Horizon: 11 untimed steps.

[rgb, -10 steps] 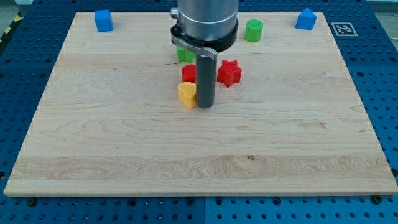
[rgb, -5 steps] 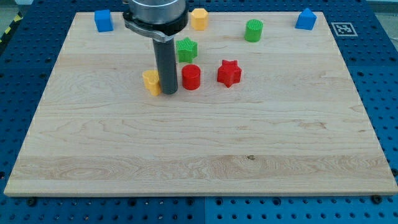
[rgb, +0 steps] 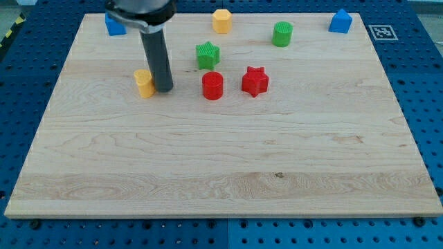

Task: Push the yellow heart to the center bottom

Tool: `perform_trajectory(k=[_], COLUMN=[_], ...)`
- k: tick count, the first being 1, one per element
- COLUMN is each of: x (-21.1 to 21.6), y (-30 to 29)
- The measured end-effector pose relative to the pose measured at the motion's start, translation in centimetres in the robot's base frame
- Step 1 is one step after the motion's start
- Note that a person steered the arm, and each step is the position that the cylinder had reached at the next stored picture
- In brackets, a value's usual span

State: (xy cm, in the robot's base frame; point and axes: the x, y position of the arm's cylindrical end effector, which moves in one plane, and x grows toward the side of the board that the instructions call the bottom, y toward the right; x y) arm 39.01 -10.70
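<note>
The yellow heart point(rgb: 144, 82) lies on the wooden board point(rgb: 221, 159), left of the middle in the upper half. My tip point(rgb: 164, 88) stands right against the heart's right side, touching it. The dark rod rises from the tip to the arm's head at the view's top left.
A red cylinder point(rgb: 212, 86) and a red star point(rgb: 255, 81) lie right of my tip. A green star point(rgb: 207, 54) sits above them. A yellow hexagon point(rgb: 221, 21), a green cylinder point(rgb: 282, 33) and two blue blocks point(rgb: 113, 25) point(rgb: 340, 21) line the top edge.
My tip has slid to the view's left and slightly up, pushing the yellow heart left, away from the red cylinder. The other blocks have not moved.
</note>
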Motion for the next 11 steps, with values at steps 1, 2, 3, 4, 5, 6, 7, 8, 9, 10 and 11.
perform_trajectory(k=[1, 2, 3, 4, 5, 6, 7, 8, 9, 10, 11], x=[-0.9, -0.7, -0.4, -0.4, -0.9, -1.1, -0.1, 1.6, 2.5, 2.6, 3.2], y=[0.0, -0.8, -2.5, -4.6, -4.5, -1.0, -0.7, -1.4, -2.4, -2.5, -2.5])
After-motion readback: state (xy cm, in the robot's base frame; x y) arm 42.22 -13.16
